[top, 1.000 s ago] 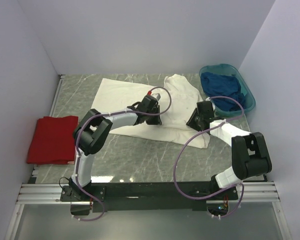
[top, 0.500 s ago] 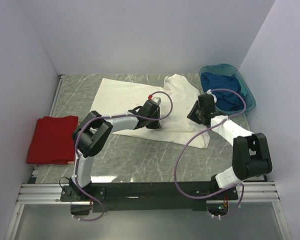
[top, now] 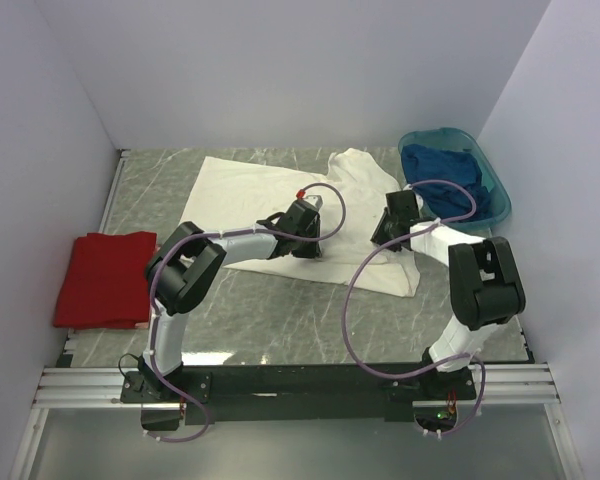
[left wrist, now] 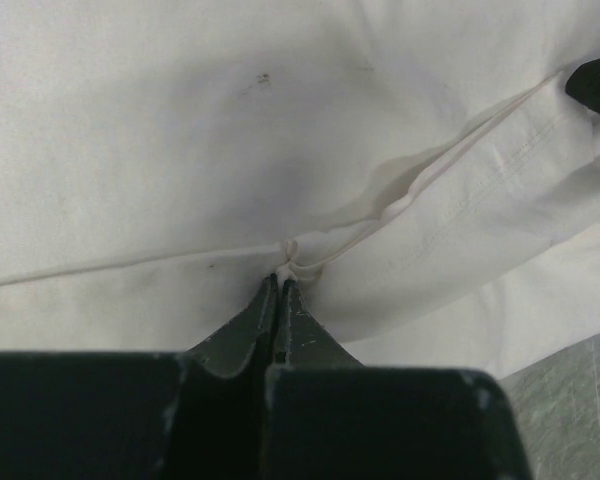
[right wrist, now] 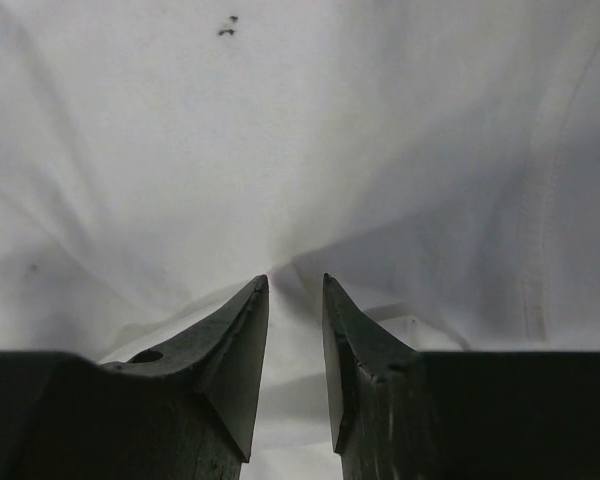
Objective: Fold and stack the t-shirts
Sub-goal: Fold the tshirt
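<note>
The white shirt (top: 270, 185) lies spread mid-table; the left claw (left wrist: 281, 285) is clamped on a pinch of its near edge, likely to fold it over; the right claw (right wrist: 295, 290), jaws parted, straddles the cloth ungripped; the red shirt (top: 105, 280) lies folded at the left.

White arms (top: 242, 241) with black joints (top: 187, 267), looping purple cables (top: 348, 303), dark tapered fingers (right wrist: 236, 362)
</note>
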Tool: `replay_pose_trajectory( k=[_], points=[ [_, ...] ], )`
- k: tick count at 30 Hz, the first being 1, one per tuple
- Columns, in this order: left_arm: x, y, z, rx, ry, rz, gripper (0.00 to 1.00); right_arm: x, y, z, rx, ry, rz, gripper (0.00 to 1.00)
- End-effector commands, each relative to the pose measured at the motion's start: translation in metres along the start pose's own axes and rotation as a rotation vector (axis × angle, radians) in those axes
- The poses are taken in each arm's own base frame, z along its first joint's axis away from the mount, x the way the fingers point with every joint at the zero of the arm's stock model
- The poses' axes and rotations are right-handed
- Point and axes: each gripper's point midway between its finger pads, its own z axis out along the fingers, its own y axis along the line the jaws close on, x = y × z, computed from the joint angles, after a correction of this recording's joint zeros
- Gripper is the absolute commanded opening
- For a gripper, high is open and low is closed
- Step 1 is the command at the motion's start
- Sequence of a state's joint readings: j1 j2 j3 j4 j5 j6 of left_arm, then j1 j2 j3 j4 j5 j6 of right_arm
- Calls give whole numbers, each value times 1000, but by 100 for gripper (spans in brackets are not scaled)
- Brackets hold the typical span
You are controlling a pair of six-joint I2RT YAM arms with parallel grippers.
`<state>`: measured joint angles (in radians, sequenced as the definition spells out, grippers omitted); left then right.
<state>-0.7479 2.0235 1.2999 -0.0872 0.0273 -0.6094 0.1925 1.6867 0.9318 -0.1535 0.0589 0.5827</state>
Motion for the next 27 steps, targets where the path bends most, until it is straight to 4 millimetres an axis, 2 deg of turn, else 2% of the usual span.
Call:
replay_pose_trajectory(
  k=[1,10,13,14,17,21,23,24,26,27],
  points=[
    [-4,0,-11,-19,-9,29,1,-7,6,4,12,-14,-24,35],
    [-6,-1,-10,-18,-11,29,1,-2,13,9,17,12,-48,34],
    [-7,-2,-9,-18,-11,29,1,-2,17,7,-1,18,-49,25],
    [-7,-1,-9,-19,-10,28,1,-2,17,6,-3,19,-49,14],
    [-9,-3,-9,-19,-11,25,1,-7,18,1,-1,6,-47,0],
    [-15,-8,-10,-13,-18,20,1,-20,21,-11,-3,-39,-38,0],
    [-26,-15,-13,-2,-34,18,1,-28,22,-15,4,-65,-32,0],
    [-38,-22,-16,11,-56,19,1,-33,24,-18,2,-82,-30,0],
    [-44,-26,-17,12,-59,24,1,-44,25,-22,9,-113,-25,0],
    [-61,-30,-19,-4,-104,26,1,-49,27,-24,7,-130,-25,0]
  ],
)
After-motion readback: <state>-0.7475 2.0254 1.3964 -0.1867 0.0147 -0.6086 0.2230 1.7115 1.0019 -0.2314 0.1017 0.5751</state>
